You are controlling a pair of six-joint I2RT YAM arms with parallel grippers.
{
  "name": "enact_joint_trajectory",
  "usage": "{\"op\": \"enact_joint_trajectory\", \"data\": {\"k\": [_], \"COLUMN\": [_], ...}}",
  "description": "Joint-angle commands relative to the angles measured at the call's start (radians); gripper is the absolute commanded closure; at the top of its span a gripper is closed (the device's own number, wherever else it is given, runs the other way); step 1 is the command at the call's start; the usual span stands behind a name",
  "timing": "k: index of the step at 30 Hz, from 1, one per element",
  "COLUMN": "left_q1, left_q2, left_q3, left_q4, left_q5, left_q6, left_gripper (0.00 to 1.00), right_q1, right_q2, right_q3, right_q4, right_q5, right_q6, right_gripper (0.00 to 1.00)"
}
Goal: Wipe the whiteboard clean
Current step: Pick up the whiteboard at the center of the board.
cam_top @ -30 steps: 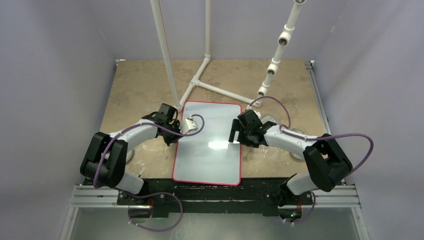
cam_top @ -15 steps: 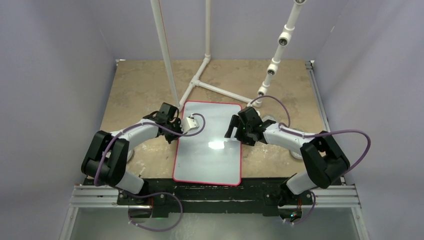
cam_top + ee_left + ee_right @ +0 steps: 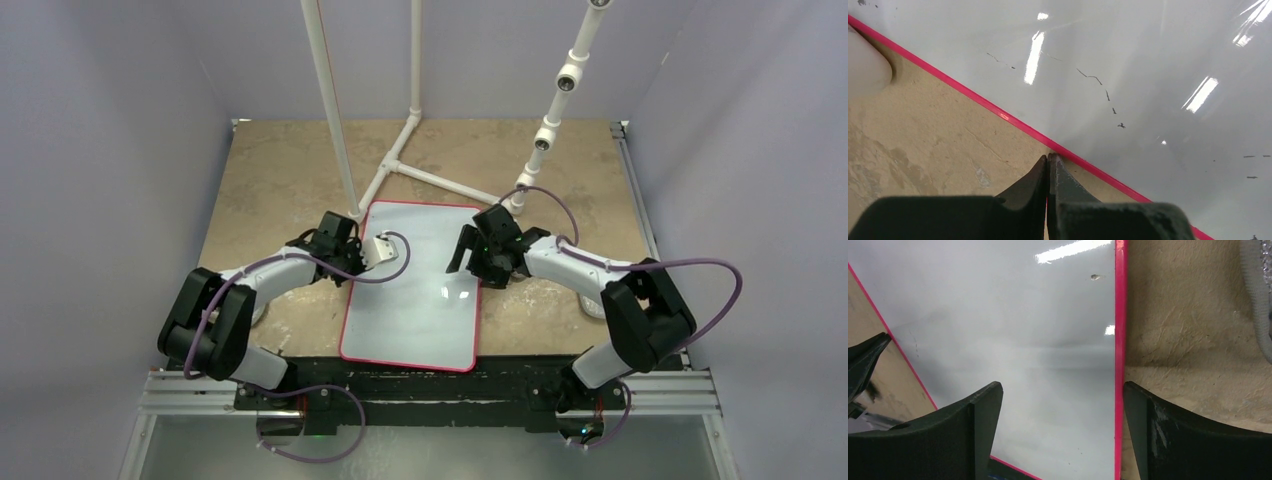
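1. Left wrist: glossy white red-bordered whiteboard (image 3: 1148, 75) flat on tan counter (image 3: 923, 130), faint black marks (image 3: 1093, 77) on it.
2. Left tool (image 3: 1048, 162) pinched together, empty, at its edge; right tool (image 3: 1060, 390) apart over opposite edge.
3. Risk: loose board skids if nudged; no wiper held.

whiteboard (image 3: 410, 315): glossy, smooth, bright glare patches
tabletop (image 3: 270, 170): matt, rough, grainy tan stone look
pipe frame (image 3: 415, 60): smooth white plastic
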Motion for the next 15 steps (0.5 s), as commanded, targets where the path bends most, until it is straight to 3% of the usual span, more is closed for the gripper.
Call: {"op": "enact_joint_trajectory", "data": {"k": [1, 15], "left_q1": [-0.046, -0.129], "left_q2": [0.06, 0.097], "left_q3": [-0.067, -0.035], "left_q4": [-0.067, -0.035], "left_q5": [0.094, 0.092], "left_q6": [-0.02, -0.055], "left_gripper": [1.0, 1.0], "right_q1": [0.025, -0.057], "right_q2": [-0.083, -0.07], "right_q3": [0.101, 0.134], "right_q4": [0.193, 0.178], "right_q5": [-0.171, -0.158], "right_q6": [0.102, 0.094], "right_gripper": [0.11, 0.11]}}
